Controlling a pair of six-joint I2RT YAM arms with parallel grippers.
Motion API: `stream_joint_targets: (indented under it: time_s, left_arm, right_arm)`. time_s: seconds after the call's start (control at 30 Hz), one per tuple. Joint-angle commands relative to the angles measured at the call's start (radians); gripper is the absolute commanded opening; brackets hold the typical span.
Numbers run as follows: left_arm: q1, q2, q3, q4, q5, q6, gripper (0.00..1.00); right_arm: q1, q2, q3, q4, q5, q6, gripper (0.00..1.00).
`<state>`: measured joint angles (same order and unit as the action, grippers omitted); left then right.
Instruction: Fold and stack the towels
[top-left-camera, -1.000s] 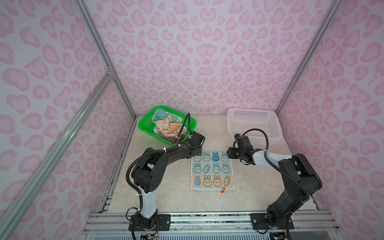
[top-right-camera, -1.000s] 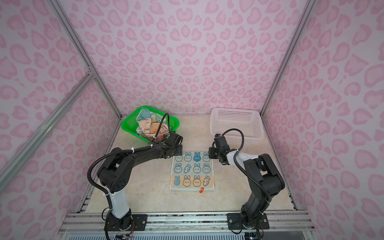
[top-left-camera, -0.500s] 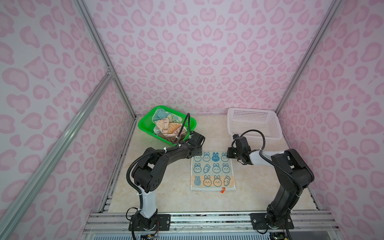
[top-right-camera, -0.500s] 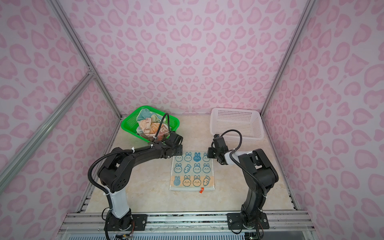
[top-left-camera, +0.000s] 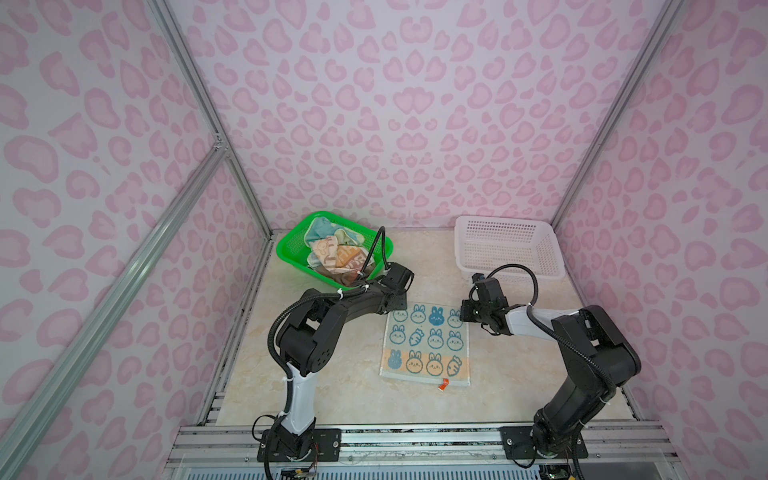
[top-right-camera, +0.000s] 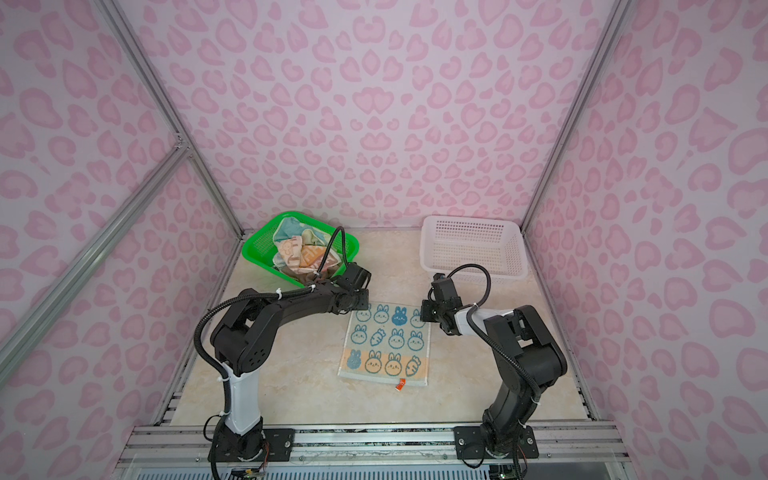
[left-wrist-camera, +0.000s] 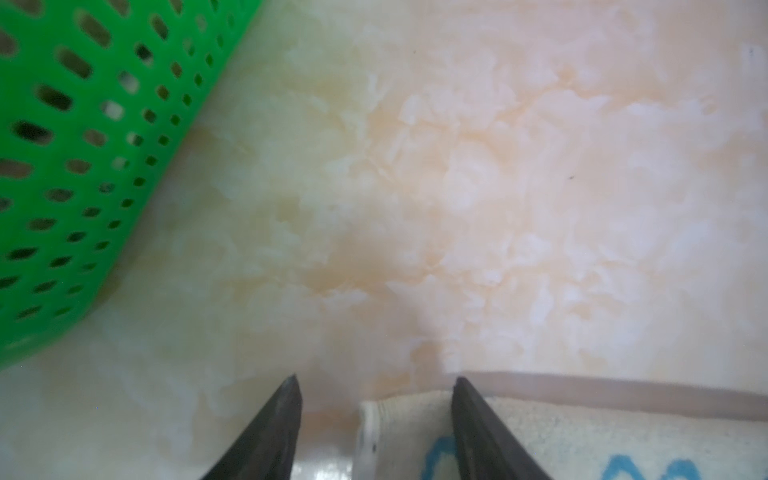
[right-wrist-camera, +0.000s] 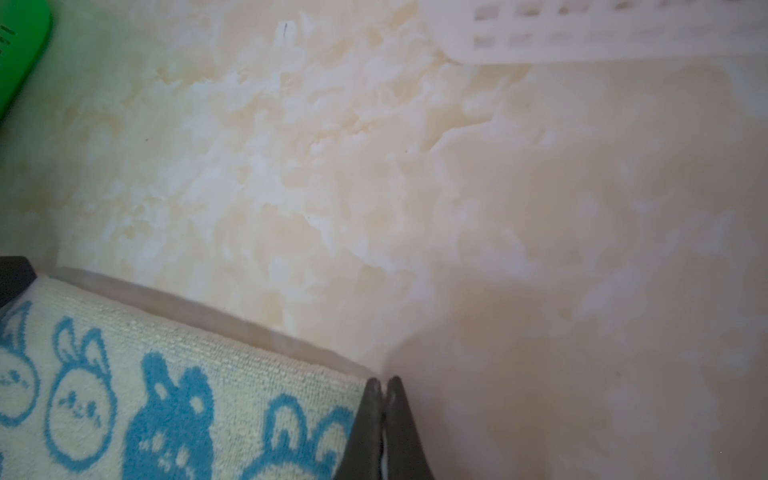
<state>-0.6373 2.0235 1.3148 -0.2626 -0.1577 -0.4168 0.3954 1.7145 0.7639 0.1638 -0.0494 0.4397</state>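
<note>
One marbled bench (top-left-camera: 340, 374) carries everything. Two black arms rise from its near edge, the left arm (top-left-camera: 332, 307) and the right arm (top-left-camera: 582, 340). Two perforated baskets stand at the far edge, a green basket (top-left-camera: 291, 249) and a white basket (top-left-camera: 507, 245). One rabbit towel (top-left-camera: 426, 345) lies flat mid-bench between the arms. The crumpled towels (top-left-camera: 336, 253) are heaped in the green basket, showing at least three prints. One orange tag (top-left-camera: 444, 384) sticks out of the flat towel's near edge. Both arms stretch low and forward to that towel's far corners. The left tool (left-wrist-camera: 374, 378) has its fingers apart, astride the far left corner. The right tool (right-wrist-camera: 384, 382) is pressed together on the far right corner, pinching it.
</note>
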Motion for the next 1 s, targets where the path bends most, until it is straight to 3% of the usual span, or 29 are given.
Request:
stream_joint_targets:
  time_s: [0.0,0.13,0.23,0.53,0.6,0.7,0.83,0.97]
  left_arm:
    - [-0.005,0.029,0.043,-0.003,0.018,-0.004,0.54]
    - [-0.011,0.051,0.069,-0.043,0.012,-0.009,0.41]
    - [-0.014,0.055,0.077,-0.073,0.005,-0.023,0.37]
    - [-0.025,0.053,0.096,-0.132,-0.044,-0.042,0.37]
    - [-0.027,0.039,0.087,-0.134,-0.076,-0.046,0.50]
    - [-0.027,0.024,0.079,-0.133,-0.101,-0.045,0.57]
    - [-0.025,0.023,0.084,-0.134,-0.088,-0.040,0.55]
    - [-0.025,0.040,0.092,-0.130,-0.030,-0.049,0.46]
  right_arm:
    - [0.002,0.005,-0.003,-0.033,0.004,-0.012,0.00]
    - [0.001,-0.003,-0.002,-0.043,0.006,-0.018,0.00]
    - [0.002,-0.013,-0.002,-0.050,0.012,-0.024,0.00]
    - [0.002,-0.026,-0.009,-0.050,0.017,-0.030,0.00]
    - [0.002,-0.027,-0.012,-0.050,0.017,-0.033,0.00]
    - [0.003,-0.031,-0.015,-0.050,0.019,-0.036,0.00]
    - [0.004,-0.033,-0.016,-0.051,0.020,-0.038,0.00]
    - [0.007,-0.033,-0.018,-0.050,0.022,-0.038,0.00]
